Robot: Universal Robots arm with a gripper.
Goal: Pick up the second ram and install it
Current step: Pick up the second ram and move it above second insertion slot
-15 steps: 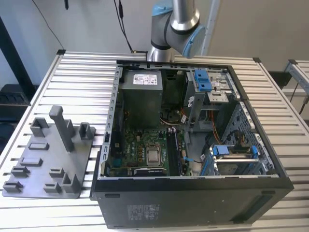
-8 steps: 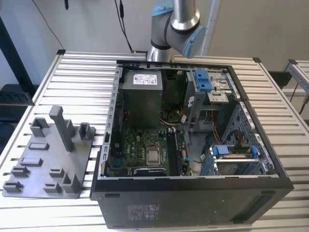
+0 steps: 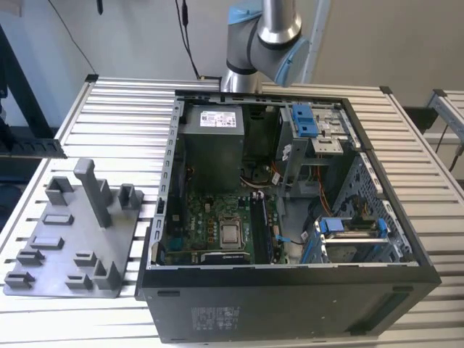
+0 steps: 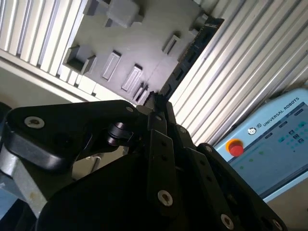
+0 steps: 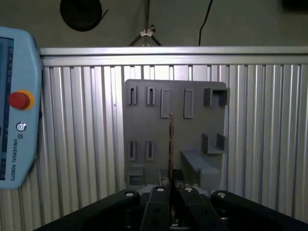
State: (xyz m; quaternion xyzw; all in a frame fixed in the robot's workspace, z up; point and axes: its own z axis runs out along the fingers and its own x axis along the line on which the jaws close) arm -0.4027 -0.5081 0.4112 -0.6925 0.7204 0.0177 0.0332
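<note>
both wrist views overlook fixture plate [image 5: 144,125] [image 4: 144,43]

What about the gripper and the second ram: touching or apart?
Touching. In the first wrist view the second ram stands edge-on, its near end clamped between the closed fingers of the gripper, with no gap.

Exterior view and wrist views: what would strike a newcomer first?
An open computer case sits mid exterior view, green circuit board exposed, a grey tray on that view's left. In both wrist views the gripper pinches a thin dark memory stick edge-on over the tray.
</note>
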